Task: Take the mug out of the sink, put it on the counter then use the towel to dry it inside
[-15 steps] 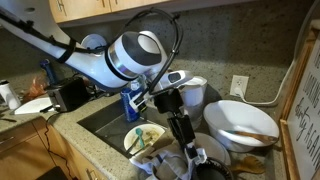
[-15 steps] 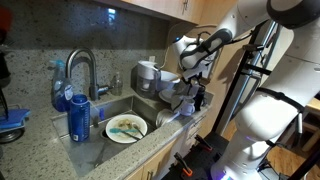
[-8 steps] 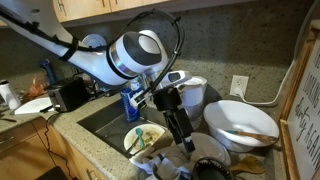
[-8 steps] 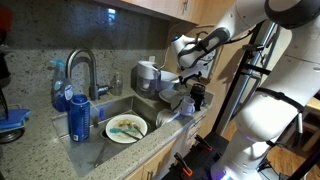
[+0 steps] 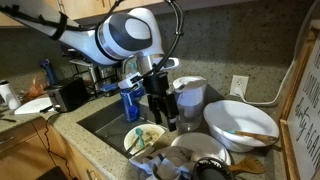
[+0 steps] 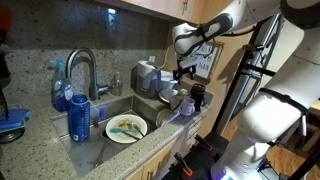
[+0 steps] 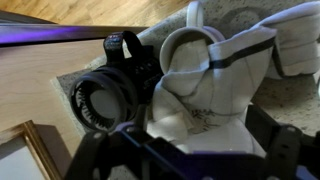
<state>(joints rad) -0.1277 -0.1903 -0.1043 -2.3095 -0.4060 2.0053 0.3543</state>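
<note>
**Change from a second ago:** your gripper [image 5: 166,118] has come up a little. It was above the clutter beside the big white bowl [image 5: 240,122]. It now hangs higher and nearer the sink [image 6: 118,104], and both exterior views agree on the lift.

**Gripper state:** released. In the wrist view its fingers [image 7: 100,150] stand wide apart at the lower edge, and nothing is clamped between them.

**Wrist view, left to right:** everything here lies below the gripper and clear of it.
- A black round object [image 7: 105,100] sits beneath one finger.
- Just beside it is the mug [image 7: 190,42], with its mouth open to the camera and its handle on the side away from the gripper.
- The towel [image 7: 215,100], whitish with a dark stripe, is draped over the mug's nearer rim. It spreads out under the other finger.
- You cannot tell from this view how far the cloth reaches inside the mug.

**Position of the task item:** the mug is out of the sink and rests on the counter. It is beyond the gap between the spread fingers, and neither finger touches it.
</note>
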